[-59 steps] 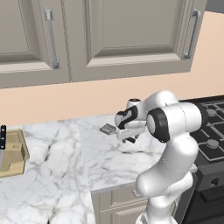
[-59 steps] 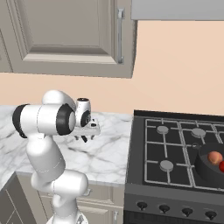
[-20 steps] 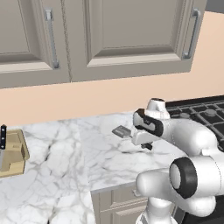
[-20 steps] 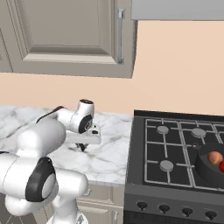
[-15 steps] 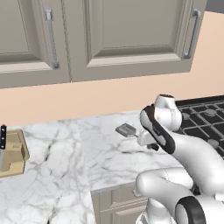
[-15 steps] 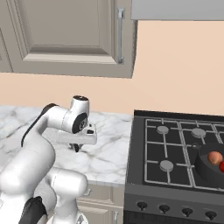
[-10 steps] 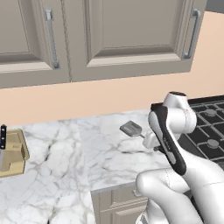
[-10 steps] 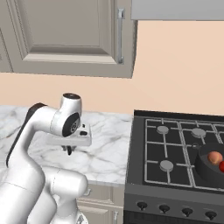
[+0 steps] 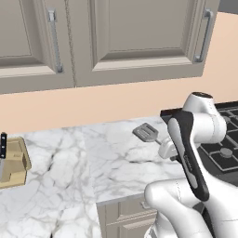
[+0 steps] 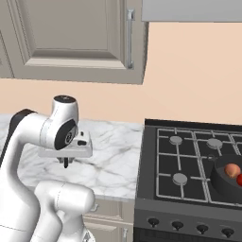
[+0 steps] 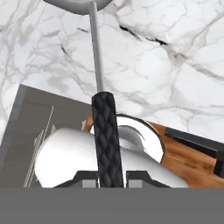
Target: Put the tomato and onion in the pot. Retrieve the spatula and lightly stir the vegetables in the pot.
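On the far left of the left base view a knife block [image 9: 11, 162] stands on the marble counter [image 9: 69, 186]. More to the right, the spatula [image 9: 147, 133] is above the counter, its flat silver head pointing away from the arm. The gripper [image 11: 111, 177] is clenched on the black handle of the spatula; in the hand view the handle passes between the two finger tips and the thin metal neck runs up to the head.

In the right base view the gripper [image 10: 65, 162] hangs over the counter, to the left of the stove [image 10: 189, 170]. At the right side of the stove stands the pot [image 10: 229, 178], well apart from the gripper. Inside the pot lie the onion [image 10: 231, 170] and, just beside it at the edge of the picture, the tomato [image 10: 239, 179].

So I judge that the first part of the task is done: both vegetables are in the pot, and the spatula is taken. What is left is to carry the spatula across to the pot and stir lightly.
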